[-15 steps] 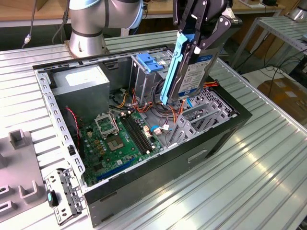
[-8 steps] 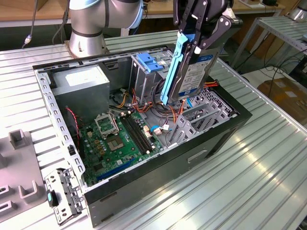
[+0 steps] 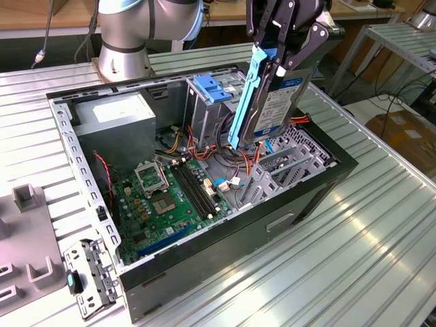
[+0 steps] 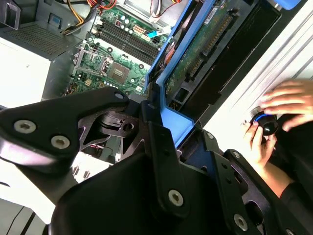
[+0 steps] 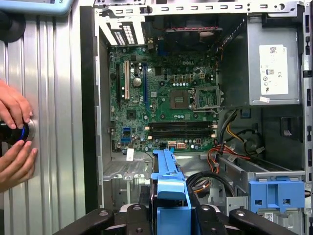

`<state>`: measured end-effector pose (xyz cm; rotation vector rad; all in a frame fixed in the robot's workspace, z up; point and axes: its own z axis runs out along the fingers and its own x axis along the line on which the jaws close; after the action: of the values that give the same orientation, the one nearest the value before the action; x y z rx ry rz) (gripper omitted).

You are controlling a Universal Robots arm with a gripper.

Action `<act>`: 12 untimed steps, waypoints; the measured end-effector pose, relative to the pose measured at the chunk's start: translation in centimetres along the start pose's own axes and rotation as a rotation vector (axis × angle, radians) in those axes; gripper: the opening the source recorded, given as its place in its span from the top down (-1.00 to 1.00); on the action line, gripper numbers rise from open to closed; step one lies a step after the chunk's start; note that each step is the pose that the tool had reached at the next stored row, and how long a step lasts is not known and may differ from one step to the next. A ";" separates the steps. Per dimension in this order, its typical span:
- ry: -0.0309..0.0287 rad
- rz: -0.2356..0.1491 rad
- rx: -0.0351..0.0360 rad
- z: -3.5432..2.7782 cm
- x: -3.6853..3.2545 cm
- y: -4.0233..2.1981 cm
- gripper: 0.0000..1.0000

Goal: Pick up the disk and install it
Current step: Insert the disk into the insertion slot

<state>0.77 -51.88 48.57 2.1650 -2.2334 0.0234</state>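
Note:
The disk (image 3: 276, 109), a silver hard drive with a white label and blue side rails, hangs tilted on edge above the open computer case (image 3: 293, 204). My gripper (image 3: 286, 51) is shut on its upper end. The disk's lower tip hovers over the cabled area between the drive cage (image 3: 208, 102) and the right-hand bay. In the second wrist view the disk's green circuit-board side (image 4: 205, 46) and blue rail run away from my fingers (image 4: 161, 161). The first wrist view looks straight down past the blue rail (image 5: 168, 183) onto the motherboard (image 5: 166, 103).
A grey power supply (image 3: 112, 119) sits in the case's far corner, the bare-metal drive cage with a blue tab (image 5: 276, 196) beside it. Orange and red cables (image 3: 204, 146) cross the case floor. A person's hands (image 5: 14, 142) work a knob on the ribbed table (image 3: 354, 259) next to the case.

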 end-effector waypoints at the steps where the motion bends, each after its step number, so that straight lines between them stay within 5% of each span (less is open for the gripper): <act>1: 0.0000 0.000 0.0000 0.00 0.00 0.00 0.26; 6: 0.0057 0.000 0.0001 0.09 -0.01 -0.32 0.26; 12: 0.0123 0.000 0.0003 1.00 1.04 -1.89 0.26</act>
<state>2.62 -53.01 47.58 2.1590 -2.2272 0.0369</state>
